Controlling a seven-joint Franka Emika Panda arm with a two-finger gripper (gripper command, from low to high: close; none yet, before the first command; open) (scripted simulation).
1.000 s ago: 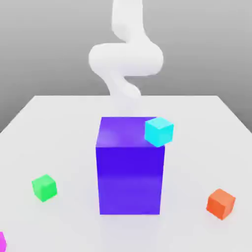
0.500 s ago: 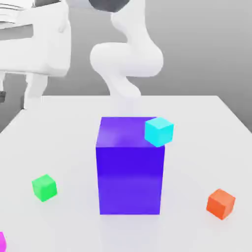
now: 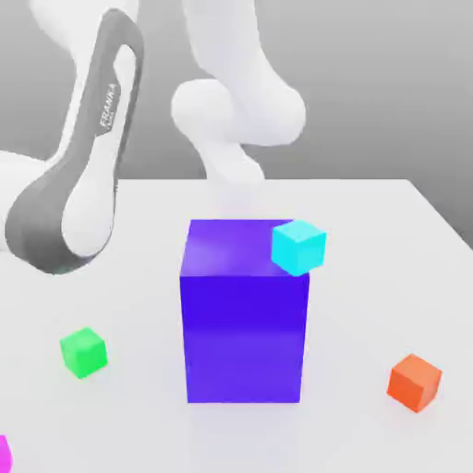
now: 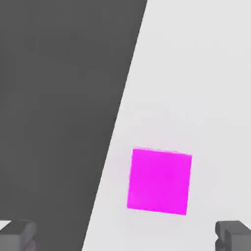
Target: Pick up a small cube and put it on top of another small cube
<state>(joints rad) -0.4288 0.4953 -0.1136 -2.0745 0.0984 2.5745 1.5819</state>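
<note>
Magenta small cube (image 4: 159,181) rests on the white desk (image 4: 206,73) close to a desk edge; in the exterior view it sits at the near corner on that view's left (image 3: 3,453). In the hand view the gripper (image 4: 125,235) hangs above the cube with its jaws spread wide and released, one fingertip (image 4: 17,234) on either side, nothing grasped. Green small cube (image 3: 83,352) lies apart, toward the exterior view's left. Purple-blue block (image 3: 245,314) stands mid-desk, with a cyan cube (image 3: 298,247) at its top corner. Orange cube (image 3: 414,382) sits toward the exterior view's right. White arm (image 3: 78,175) leans over the desk's left side.
</note>
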